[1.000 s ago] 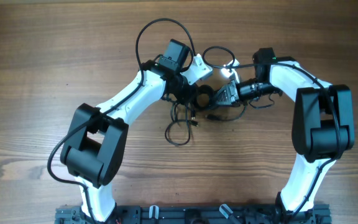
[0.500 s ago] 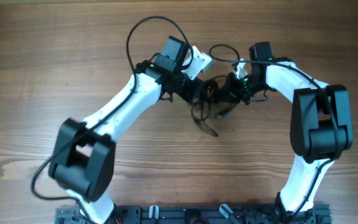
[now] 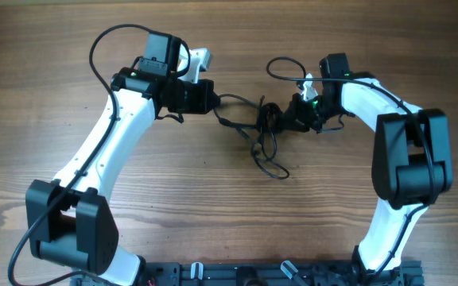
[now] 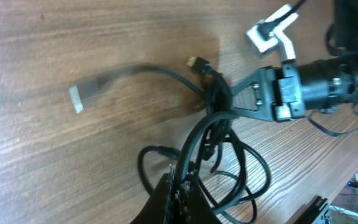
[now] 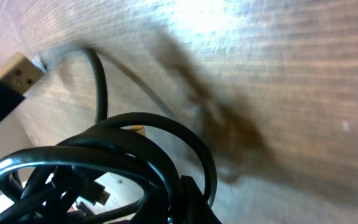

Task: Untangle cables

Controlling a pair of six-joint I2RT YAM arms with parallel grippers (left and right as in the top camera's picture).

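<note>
Black cables (image 3: 265,119) – a tight knot, loose loops trailing, left pincer (image 3: 215,100) and right pincer (image 3: 290,123) both clamped on it

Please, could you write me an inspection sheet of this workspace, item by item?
Surface: wooden table, brown grain.
Job's things: cables knotted between the two grippers, one loop lying toward the front, one plug free.
Clutter: nothing seen.
Grippers: left gripper shut on one strand; right gripper shut on the knot.
Cables: arm wire loops beside the left arm.
Surroundings: black rail along the front edge.
</note>
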